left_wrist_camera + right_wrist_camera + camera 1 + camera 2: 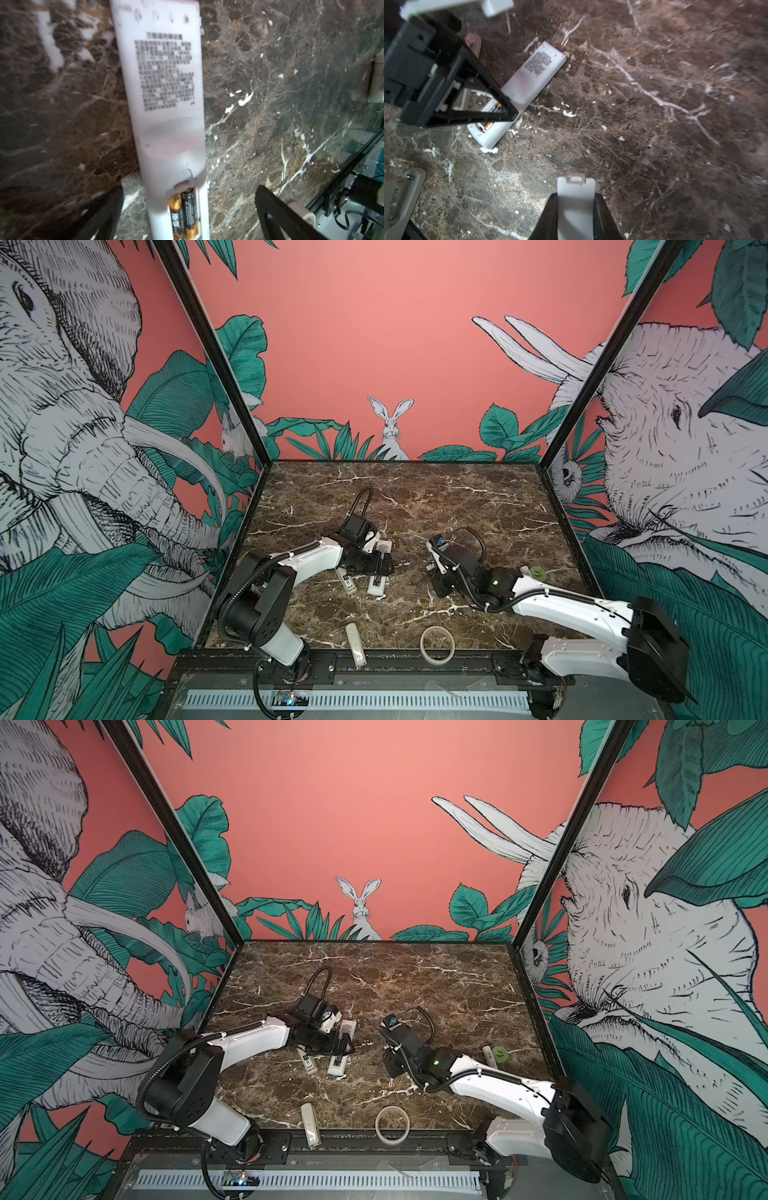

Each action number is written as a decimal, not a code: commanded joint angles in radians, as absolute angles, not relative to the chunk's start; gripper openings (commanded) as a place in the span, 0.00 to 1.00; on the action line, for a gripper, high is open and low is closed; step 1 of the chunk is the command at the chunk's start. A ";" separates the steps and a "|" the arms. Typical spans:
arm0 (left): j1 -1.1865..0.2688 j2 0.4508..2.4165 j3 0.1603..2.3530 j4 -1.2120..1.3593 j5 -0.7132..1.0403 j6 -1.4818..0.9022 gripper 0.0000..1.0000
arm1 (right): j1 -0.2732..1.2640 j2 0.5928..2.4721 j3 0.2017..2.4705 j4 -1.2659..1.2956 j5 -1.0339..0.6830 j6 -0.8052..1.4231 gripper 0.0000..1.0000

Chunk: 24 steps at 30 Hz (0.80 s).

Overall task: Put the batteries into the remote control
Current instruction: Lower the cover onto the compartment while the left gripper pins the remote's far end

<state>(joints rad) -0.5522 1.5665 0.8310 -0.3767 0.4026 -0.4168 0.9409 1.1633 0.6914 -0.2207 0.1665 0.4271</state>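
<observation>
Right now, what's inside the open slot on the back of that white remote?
Two black-and-gold batteries lie side by side inside the remote control. The right gripper holds a white cover. The open left gripper, just above, covers part of the slot.

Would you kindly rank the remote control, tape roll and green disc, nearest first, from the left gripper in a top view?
1. remote control, right beneath the left gripper.
2. tape roll, front edge.
3. green disc, far right.
</observation>
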 commanded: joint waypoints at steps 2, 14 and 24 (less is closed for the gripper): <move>-0.616 1.542 0.817 -0.413 0.456 -0.475 0.99 | 0.917 1.066 0.662 -0.253 0.255 0.453 0.21; -0.817 1.676 0.987 -0.323 0.478 -0.597 0.99 | 0.879 0.938 0.621 -0.328 0.273 0.446 0.21; -0.725 1.458 0.927 -0.452 0.318 -0.551 0.99 | 0.840 1.044 0.636 -0.244 0.153 0.332 0.21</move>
